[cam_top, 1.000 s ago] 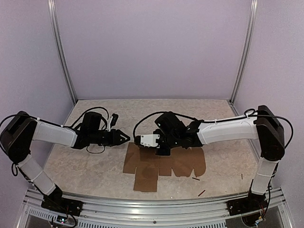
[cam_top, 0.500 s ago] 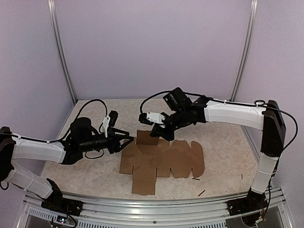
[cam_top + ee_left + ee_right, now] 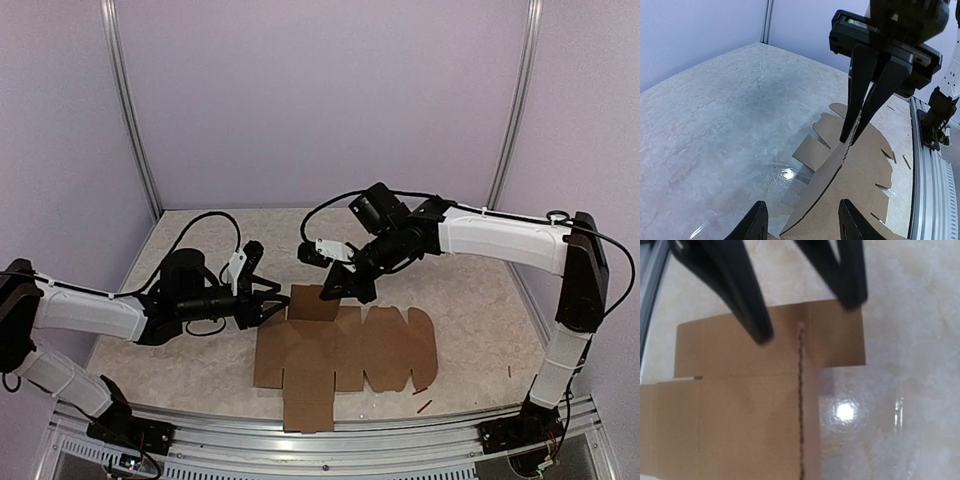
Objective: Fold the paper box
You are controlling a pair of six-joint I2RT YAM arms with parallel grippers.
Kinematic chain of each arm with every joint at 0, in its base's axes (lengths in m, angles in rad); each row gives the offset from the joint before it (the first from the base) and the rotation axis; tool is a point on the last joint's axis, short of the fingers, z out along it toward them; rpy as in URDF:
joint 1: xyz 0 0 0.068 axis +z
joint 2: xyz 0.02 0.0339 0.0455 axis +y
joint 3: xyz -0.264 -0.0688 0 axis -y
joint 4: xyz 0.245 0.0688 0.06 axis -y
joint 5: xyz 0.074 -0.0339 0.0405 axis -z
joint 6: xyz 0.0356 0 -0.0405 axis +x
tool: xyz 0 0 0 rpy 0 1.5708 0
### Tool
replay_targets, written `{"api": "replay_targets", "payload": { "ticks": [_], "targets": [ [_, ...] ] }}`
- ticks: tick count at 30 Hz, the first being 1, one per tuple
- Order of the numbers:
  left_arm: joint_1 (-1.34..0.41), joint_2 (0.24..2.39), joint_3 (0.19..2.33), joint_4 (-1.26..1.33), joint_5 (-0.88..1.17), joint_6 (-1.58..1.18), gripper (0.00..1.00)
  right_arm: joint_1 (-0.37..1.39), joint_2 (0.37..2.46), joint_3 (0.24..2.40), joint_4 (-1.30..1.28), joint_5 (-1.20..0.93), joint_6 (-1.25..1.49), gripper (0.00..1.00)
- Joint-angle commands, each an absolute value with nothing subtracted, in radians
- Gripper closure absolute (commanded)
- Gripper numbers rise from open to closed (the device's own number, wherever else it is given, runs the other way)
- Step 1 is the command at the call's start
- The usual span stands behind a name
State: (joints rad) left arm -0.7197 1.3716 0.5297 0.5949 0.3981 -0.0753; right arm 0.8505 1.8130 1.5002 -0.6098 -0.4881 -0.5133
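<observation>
The paper box (image 3: 345,352) is a flat brown cardboard sheet lying on the table, with its far-left flap (image 3: 312,303) standing upright. My right gripper (image 3: 341,290) is shut on that flap's top edge; the left wrist view shows its fingers (image 3: 854,134) pinched on the cardboard (image 3: 860,190). In the right wrist view the held flap (image 3: 801,405) shows edge-on over the sheet (image 3: 740,415). My left gripper (image 3: 277,304) is open and empty, just left of the raised flap. Its fingertips (image 3: 758,224) show low in its own view, and it faces the right wrist camera (image 3: 807,317).
Small dark stick-like scraps (image 3: 422,407) lie near the sheet's front right, with another further right (image 3: 508,371). Aluminium rails (image 3: 300,440) edge the table's near side, and purple walls enclose the other sides.
My right gripper rose from low on the sheet and pulled the far-left flap upright. My left arm reached right, its open gripper now close beside the flap. The sheet shifted slightly.
</observation>
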Motion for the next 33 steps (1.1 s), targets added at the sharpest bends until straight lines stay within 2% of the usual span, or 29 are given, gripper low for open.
{"api": "replay_targets", "payload": {
  "ticks": [1,13,23,29,33],
  "targets": [
    [-0.727,1.411,0.555,0.583,0.433,-0.041,0.54,0.846,1.765,1.517,-0.662,-0.526,-0.502,1.00],
    [-0.784,1.480,0.614,0.530,0.392,0.113,0.74,0.844,1.753,1.526,-0.673,-0.532,-0.500,1.00],
    [-0.785,1.497,0.581,0.560,0.356,0.135,0.83,0.842,1.716,1.495,-0.646,-0.497,-0.519,1.00],
    [-0.784,1.528,0.566,0.601,0.337,0.138,0.99,0.843,1.715,1.485,-0.636,-0.472,-0.529,1.00],
    [-0.777,1.524,0.547,0.637,0.332,0.126,1.00,0.843,1.717,1.473,-0.625,-0.454,-0.538,1.00]
  ]
}}
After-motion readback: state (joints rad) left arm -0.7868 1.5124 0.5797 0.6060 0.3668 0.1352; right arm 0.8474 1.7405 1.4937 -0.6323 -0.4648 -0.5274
